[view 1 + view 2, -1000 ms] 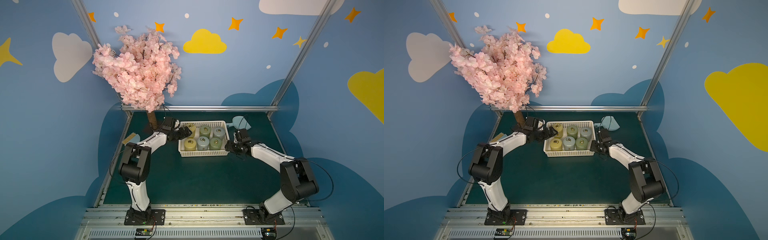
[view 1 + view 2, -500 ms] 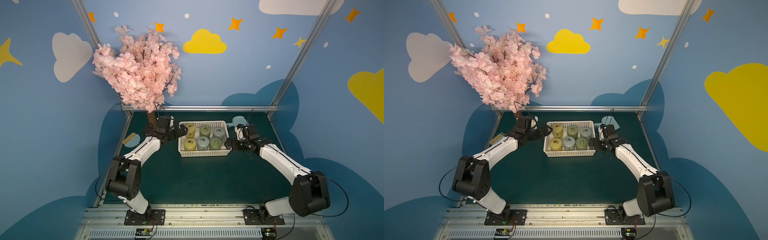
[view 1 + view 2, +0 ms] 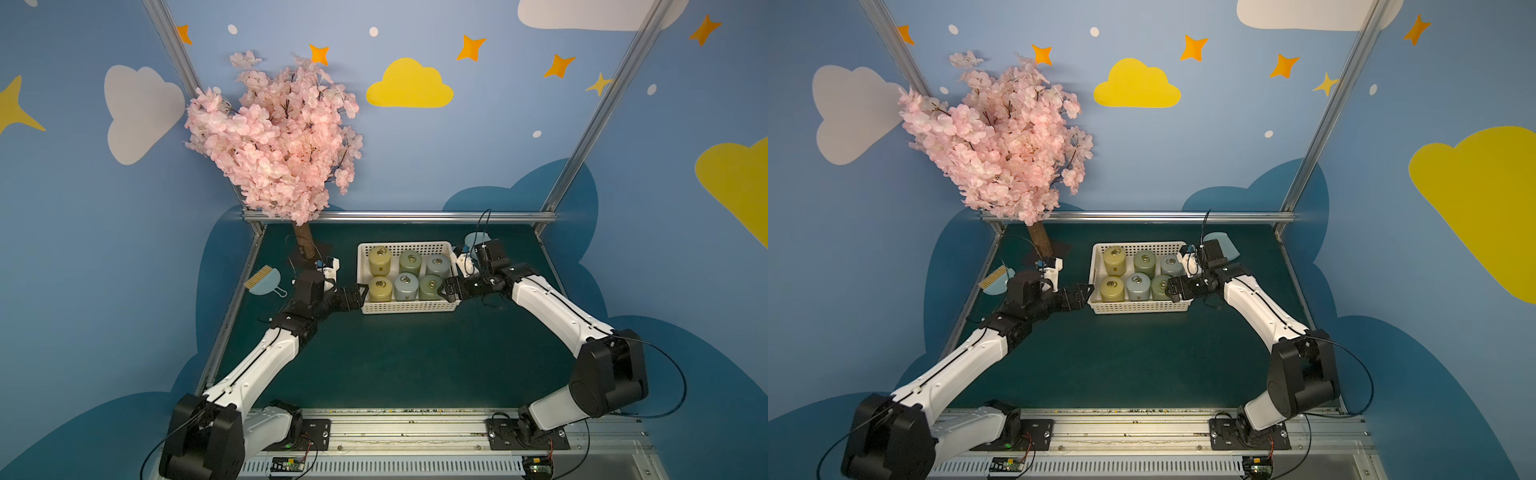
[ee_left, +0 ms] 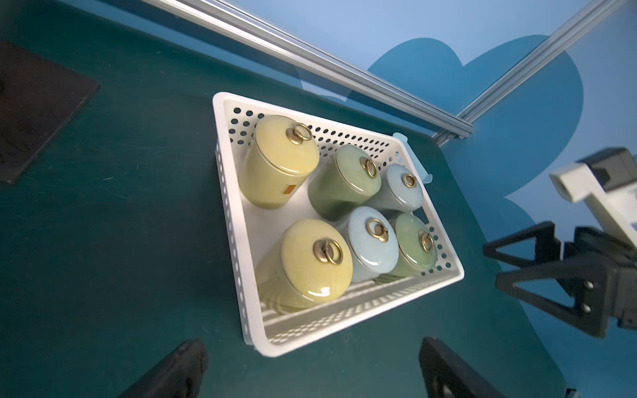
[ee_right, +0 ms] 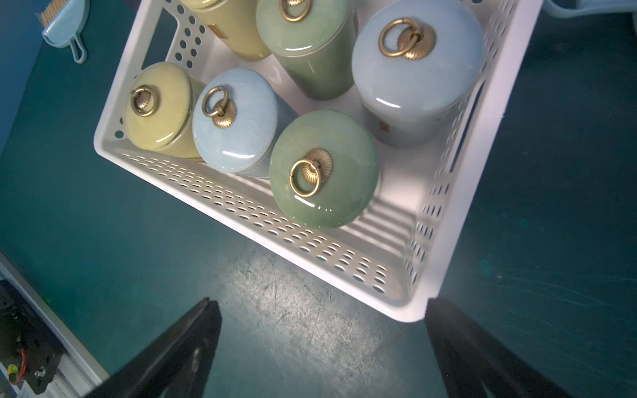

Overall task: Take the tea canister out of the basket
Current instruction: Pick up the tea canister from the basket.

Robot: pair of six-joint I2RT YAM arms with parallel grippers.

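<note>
The white perforated basket stands at the back middle of the green table. It holds several upright tea canisters with brass ring lids: yellow, pale blue and green in the near row. My left gripper is open just outside the near left corner of the basket. My right gripper is open at the near right corner of the basket, close to the green canister. Neither holds anything.
A pink blossom tree stands on a dark base plate at the back left. A pale blue hand brush lies by the left edge. A pale blue dustpan lies behind the right wrist. A metal rail bounds the back.
The left gripper has come from the basket's far left side to its near left corner. Both arms now stretch out lower. The right gripper stays at the basket's right end.
</note>
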